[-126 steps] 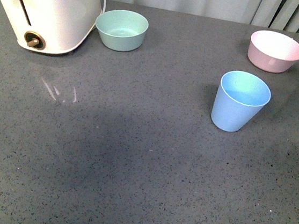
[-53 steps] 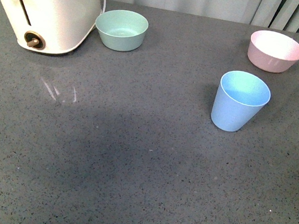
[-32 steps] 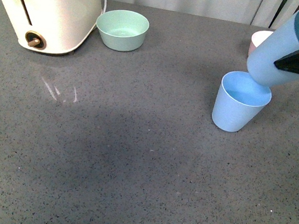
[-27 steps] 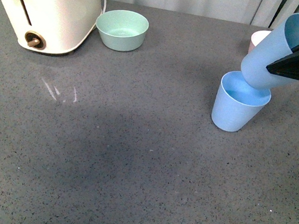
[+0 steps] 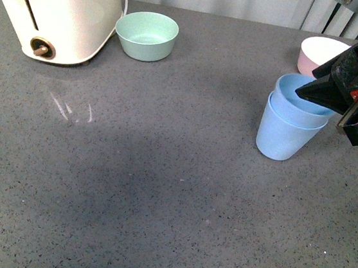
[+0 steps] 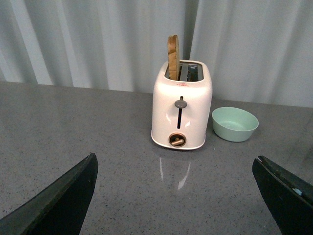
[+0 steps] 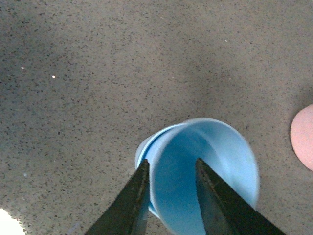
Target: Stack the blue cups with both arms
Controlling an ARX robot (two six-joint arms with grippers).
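Straddling the wall of the top cup (image 7: pixel 215 147), one finger inside it, my right gripper (image 7: pixel 171 161) was parted, not clenched. My left gripper (image 6: pixel 174 157) gaped empty. That cup sat nested in the lower cup (image 5: pixel 279 136) on the table (image 5: pixel 159 190); just beyond stood the pink bowl (image 5: pixel 318 49).

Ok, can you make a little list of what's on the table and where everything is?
cups: top blue cup nested in bottom blue cup
right gripper: open, straddling top cup's rim
left gripper: open, empty
bowls: mint-green bowl beside toaster; pink bowl behind cups
toaster: brown slice standing in one slot
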